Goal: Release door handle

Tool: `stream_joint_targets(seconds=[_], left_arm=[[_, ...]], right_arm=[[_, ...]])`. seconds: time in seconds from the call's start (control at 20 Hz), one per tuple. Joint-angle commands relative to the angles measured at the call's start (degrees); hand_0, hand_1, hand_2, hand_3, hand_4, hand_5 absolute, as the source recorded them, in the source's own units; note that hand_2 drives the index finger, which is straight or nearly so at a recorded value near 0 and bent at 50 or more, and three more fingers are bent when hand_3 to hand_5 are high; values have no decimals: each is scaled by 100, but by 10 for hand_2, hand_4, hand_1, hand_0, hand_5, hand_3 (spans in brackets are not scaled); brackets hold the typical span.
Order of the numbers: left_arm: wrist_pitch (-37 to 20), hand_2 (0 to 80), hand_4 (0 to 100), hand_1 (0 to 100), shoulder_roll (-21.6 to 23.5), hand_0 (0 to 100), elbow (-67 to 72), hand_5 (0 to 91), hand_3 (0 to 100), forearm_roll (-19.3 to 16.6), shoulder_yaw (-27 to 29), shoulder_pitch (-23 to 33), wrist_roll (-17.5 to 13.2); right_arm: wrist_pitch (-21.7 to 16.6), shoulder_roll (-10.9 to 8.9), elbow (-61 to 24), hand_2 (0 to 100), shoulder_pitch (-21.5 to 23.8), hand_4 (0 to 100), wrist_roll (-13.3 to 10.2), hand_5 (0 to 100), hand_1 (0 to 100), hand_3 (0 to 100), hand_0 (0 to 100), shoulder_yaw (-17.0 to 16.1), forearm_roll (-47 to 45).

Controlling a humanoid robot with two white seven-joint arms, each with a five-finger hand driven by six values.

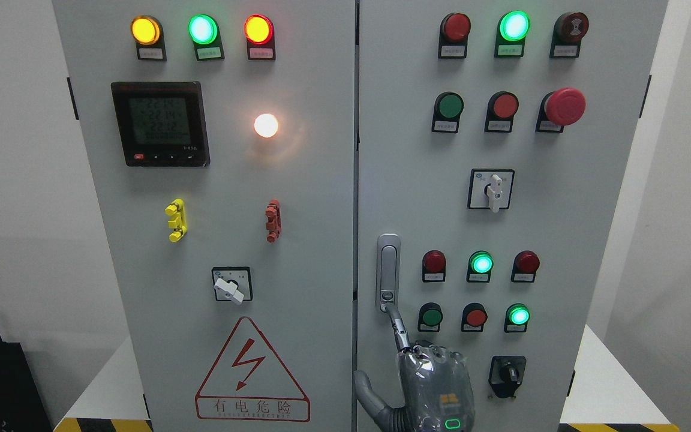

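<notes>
The silver door handle (388, 273) stands upright on the left edge of the cabinet's right door (561, 240). My right hand (423, 372) rises from the bottom edge just below it, back of the hand toward me. Its index finger (398, 327) points up and slightly left, and the tip touches the round lock at the handle's lower end. The other fingers are curled at the knuckles and the thumb (364, 387) sticks out to the left. Nothing is wrapped around the handle. The left arm is out of view.
Both grey cabinet doors look closed, with the seam (356, 180) between them. Lit and unlit push buttons (481, 264), a red emergency stop (564, 106) and rotary switches (507, 375) are on the right door. On the left door are a meter (160, 123) and a warning triangle (252, 372).
</notes>
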Motion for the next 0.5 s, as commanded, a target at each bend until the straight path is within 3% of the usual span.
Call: stream_joint_targets(seconds=[0.0,0.45], left_arm=[[-1,0,0,389,0,120,53,0,0,0,9,-18,0],[-1,0,0,389,0,120,53,0,0,0,9,-18,0]], right_arm=[[4,1,10,0,4,882,64,1000,347,982,294,-7,-3],[13,1,28,0,4,874,73,1000,344,985,292,-7,6]])
